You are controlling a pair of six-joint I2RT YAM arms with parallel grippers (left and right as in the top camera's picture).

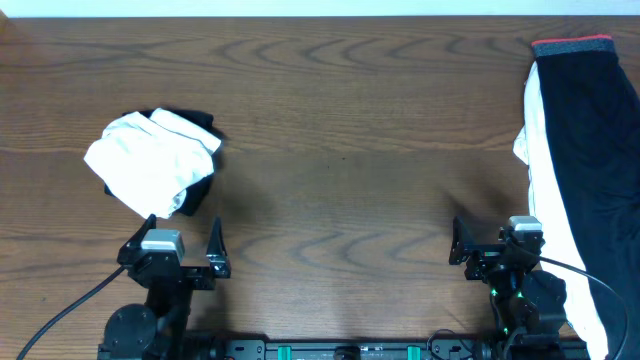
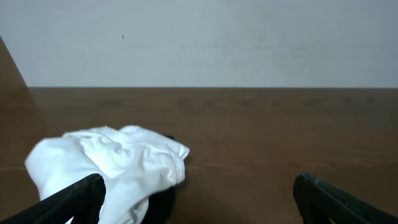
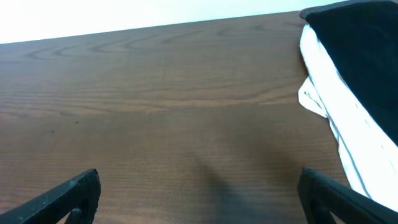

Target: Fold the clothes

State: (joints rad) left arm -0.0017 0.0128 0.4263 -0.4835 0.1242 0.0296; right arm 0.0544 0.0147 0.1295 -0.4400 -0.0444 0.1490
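Clothes lie in two heaps on your tabletop (image 1: 340, 110), well apart from each other. At the left, a crumpled white garment (image 1: 150, 165) sits bunched on top of a dark garment (image 1: 203, 125), of which you can see only a black edge at its far and right sides. At the right edge, a long black garment (image 1: 595, 170) runs from far to near, with a red-and-grey band (image 1: 572, 46) across its far end. A white piece (image 1: 545, 190) shows along its left side from underneath. You cannot tell from these views what kind of garment each one is. Your left hand (image 1: 182, 242) is just on the near side of the white bundle, with its fingers spread wide and gripping nothing. In the left wrist view the bundle lies ahead and to the left, partly behind the left finger (image 2: 71, 202). Your right hand (image 1: 492, 245) is at the near right, just left of the long black garment, and it too is spread wide and empty. Its wrist view shows wood grain between the fingers, with the black and white cloth off to the right. The two hands are well apart, both at the near edge of the tabletop.
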